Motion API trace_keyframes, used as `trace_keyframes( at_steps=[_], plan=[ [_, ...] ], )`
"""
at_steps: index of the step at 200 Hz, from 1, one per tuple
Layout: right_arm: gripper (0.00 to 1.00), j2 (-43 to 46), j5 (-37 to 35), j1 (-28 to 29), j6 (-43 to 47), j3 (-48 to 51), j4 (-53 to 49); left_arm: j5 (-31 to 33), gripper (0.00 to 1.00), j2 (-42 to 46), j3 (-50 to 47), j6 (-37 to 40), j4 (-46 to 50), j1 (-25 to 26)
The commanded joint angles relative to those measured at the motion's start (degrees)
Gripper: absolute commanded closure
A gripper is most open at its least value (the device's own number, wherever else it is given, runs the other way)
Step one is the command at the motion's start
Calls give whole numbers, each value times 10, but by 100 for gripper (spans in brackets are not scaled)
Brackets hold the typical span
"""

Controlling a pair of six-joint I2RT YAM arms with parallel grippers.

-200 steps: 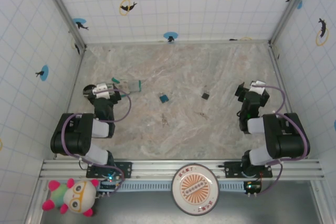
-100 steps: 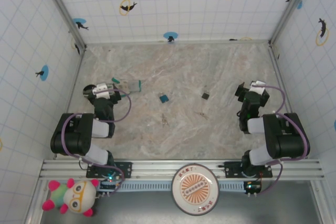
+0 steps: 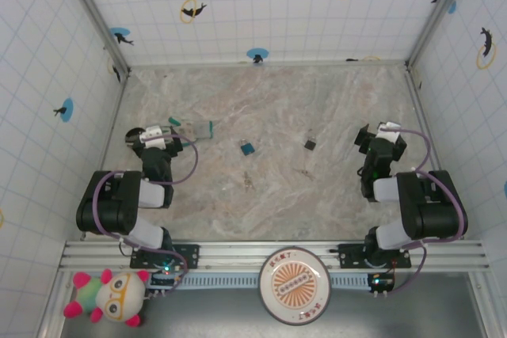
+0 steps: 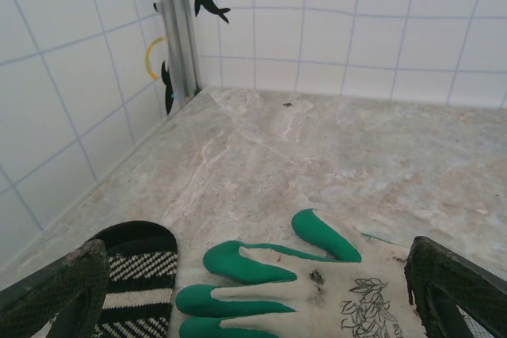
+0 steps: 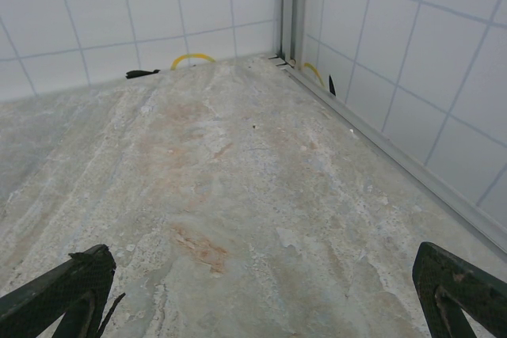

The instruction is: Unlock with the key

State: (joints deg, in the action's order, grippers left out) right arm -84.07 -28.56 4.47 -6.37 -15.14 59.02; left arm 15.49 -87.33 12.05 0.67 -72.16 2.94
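Note:
The key is a tiny dark piece lying flat on the marble table, right of centre. A small blue block with a silvery part lies to its left, near the middle. My left gripper hovers at the table's left side, well away from both. In the left wrist view its fingers stand wide apart, and the left gripper is open with nothing held. My right gripper sits at the right side, to the right of the key. Over bare table it is open and holds nothing.
A white work glove with green fingertips lies just ahead of the left gripper, seen from above as a teal strip. A black-and-white striped cloth lies beside it. Tiled walls close in three sides.

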Motion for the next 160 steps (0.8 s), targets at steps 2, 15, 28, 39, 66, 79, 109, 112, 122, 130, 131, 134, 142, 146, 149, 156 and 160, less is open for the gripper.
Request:
trace_keyframes(
  at_steps=[2, 15, 28, 39, 66, 79, 109, 112, 122, 130, 131, 134, 142, 146, 149, 156, 160],
  plan=[
    [0, 62, -11, 8, 11, -34, -75, -21, 2, 39, 43, 3, 84, -4],
    [0, 109, -13, 16, 22, -44, -125, -9, 2, 73, 89, 0, 198, -3],
    [0, 151, -9, 17, 4, -59, -184, 22, 2, 104, 125, -23, 271, -3],
    [0, 182, 6, 16, -10, -76, -229, 34, 2, 127, 149, -50, 323, -4],
    [0, 262, 65, 3, -177, -134, -385, 54, 2, 158, 248, -235, 526, -5],
    [1, 298, 99, -13, -289, -138, -444, 22, 2, 149, 294, -313, 641, -10],
    [18, 332, 224, -12, -301, -119, -395, -137, 5, 145, 292, -357, 668, -11],
    [18, 336, 217, -5, -298, -123, -409, -148, 6, 147, 289, -362, 669, -10],
    [21, 351, 181, 20, -289, -140, -465, -183, 10, 158, 278, -374, 670, -8],
    [25, 359, 160, 39, -295, -150, -503, -208, 13, 167, 270, -382, 675, -7],
    [25, 360, 159, 41, -296, -152, -507, -210, 13, 167, 271, -383, 677, -6],
    [26, 361, 158, 45, -298, -157, -520, -219, 13, 171, 269, -386, 681, -5],
    [30, 360, 165, 55, -302, -174, -561, -240, 14, 179, 266, -392, 693, -1],
    [32, 357, 168, 62, -301, -186, -585, -249, 13, 183, 264, -394, 699, 2],
    [33, 353, 168, 66, -301, -194, -598, -258, 13, 186, 263, -395, 701, 3],
    [37, 342, 176, 76, -296, -214, -638, -273, 12, 194, 259, -399, 707, 8],
    [39, 335, 183, 83, -290, -223, -654, -282, 12, 198, 257, -401, 711, 12]
  ],
)
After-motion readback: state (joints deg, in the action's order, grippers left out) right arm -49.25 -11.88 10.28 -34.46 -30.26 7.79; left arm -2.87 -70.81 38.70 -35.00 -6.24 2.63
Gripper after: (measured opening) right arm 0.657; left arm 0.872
